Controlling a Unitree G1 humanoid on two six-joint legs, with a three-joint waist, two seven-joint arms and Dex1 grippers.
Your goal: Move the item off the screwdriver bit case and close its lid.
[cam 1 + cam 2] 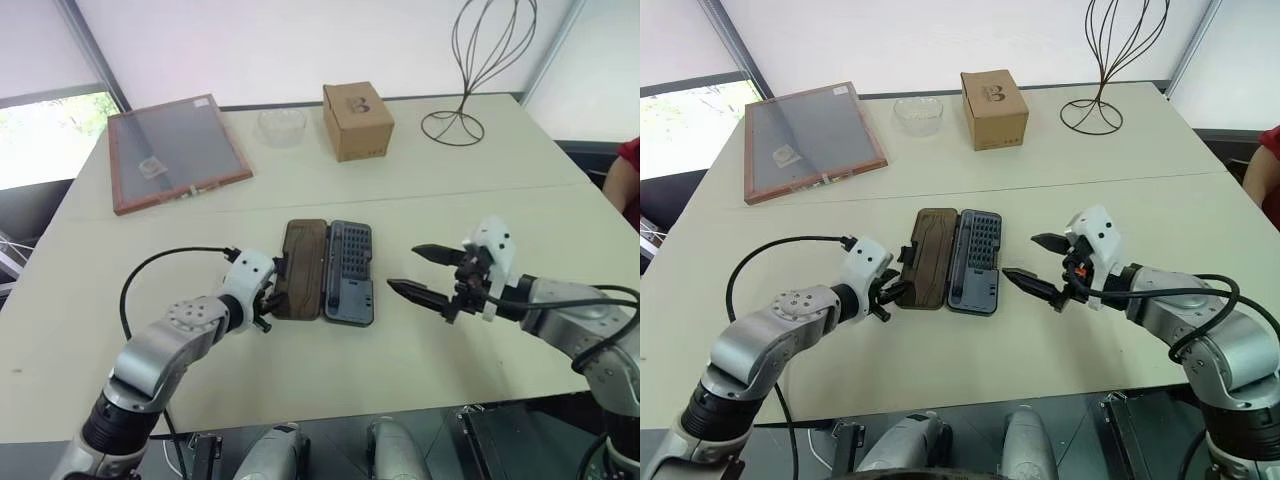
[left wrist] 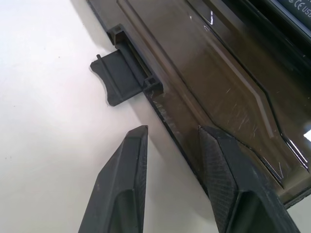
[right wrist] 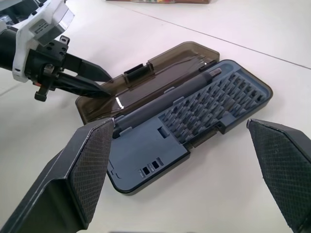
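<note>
The screwdriver bit case (image 1: 330,270) lies open and flat in the middle of the table. Its brown see-through lid (image 1: 304,266) is on the left and its grey tray (image 1: 351,270), holding bits and a driver handle, is on the right. My left gripper (image 1: 272,292) is open at the lid's outer long edge, near the latch tab (image 2: 116,80). In the left wrist view one fingertip (image 2: 138,138) is over the table and the other over the lid's rim. My right gripper (image 1: 403,268) is wide open just right of the tray, with nothing between its fingers (image 3: 92,155).
At the back stand a framed mesh panel (image 1: 175,150), a clear bowl (image 1: 282,125), a cardboard box (image 1: 357,120) and a wire stand (image 1: 470,70). A person's red sleeve (image 1: 630,160) shows at the right edge. The table's front edge is close below both arms.
</note>
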